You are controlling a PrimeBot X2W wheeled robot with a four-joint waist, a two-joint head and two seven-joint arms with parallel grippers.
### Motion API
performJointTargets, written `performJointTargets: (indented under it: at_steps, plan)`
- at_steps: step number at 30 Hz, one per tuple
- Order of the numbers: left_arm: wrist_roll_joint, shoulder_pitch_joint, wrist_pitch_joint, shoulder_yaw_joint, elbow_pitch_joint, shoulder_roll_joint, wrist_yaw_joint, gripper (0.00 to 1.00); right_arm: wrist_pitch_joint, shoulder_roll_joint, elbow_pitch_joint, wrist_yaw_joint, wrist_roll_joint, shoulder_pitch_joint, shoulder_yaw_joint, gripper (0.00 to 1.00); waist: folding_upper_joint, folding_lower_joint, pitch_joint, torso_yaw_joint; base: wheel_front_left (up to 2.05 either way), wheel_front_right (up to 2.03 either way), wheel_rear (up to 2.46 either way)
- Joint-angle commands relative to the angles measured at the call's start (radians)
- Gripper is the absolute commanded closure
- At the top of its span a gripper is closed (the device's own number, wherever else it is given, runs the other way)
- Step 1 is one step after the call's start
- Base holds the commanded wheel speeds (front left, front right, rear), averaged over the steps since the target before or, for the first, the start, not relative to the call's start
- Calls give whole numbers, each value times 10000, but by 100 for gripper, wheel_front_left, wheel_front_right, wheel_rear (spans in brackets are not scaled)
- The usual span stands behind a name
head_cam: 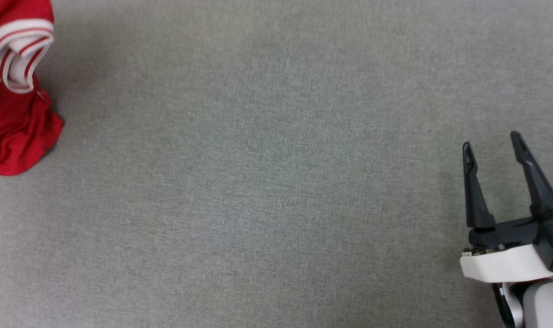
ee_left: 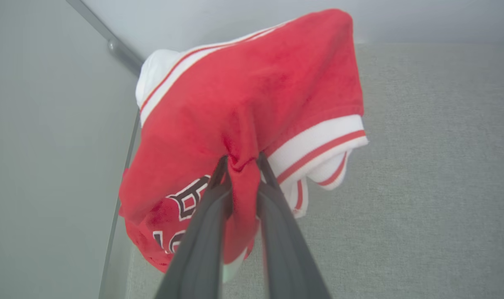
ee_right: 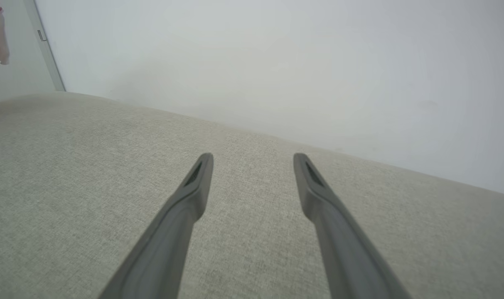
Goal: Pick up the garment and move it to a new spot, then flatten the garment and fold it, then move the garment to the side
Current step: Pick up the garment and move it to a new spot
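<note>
The garment [head_cam: 16,127], soft red knit with white ribbed trim striped in red, bunches in loose folds at the far left edge of the grey woven surface [head_cam: 276,182]. The left wrist view adds black, white-outlined lettering and the left gripper [ee_left: 243,160] pinching a red fold between its dark tapered fingers. At that surface's lower right, the right gripper [head_cam: 490,141] hovers with its fingers spread apart, holding nothing.

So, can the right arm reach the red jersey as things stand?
Probably yes, with a long stretch: only bare grey surface lies between the open right fingers and the jersey, hanging far left.
</note>
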Motion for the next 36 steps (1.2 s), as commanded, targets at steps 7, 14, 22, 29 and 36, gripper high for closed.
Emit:
performJointTargets:
  at_steps: [7,14,22,29,36]
  plan:
    - [467,-995,254,-909,-1564,-66,2,100,-21,326,167,-7,134,379,87,0,0,0,-1328,-416,0,0,0]
    - [794,-1845,869,-1846,-3039,-678,2,100,-21,508,259,-7,221,612,196,0,0,0,-2027,-1224,0,0,0]
    - [866,-2531,1453,-3129,-4102,-1987,2,100,-21,609,318,-5,350,697,145,0,0,0,-2182,-2325,0,0,0]
    - [801,-2021,1669,-5006,-4357,-2973,2,100,-21,617,372,-5,717,656,201,0,0,0,-1986,-2939,0,0,0]
    - [573,-974,1470,-7228,-3742,-3530,2,100,-21,615,401,-5,862,383,273,0,0,0,-1640,-3281,0,0,0]
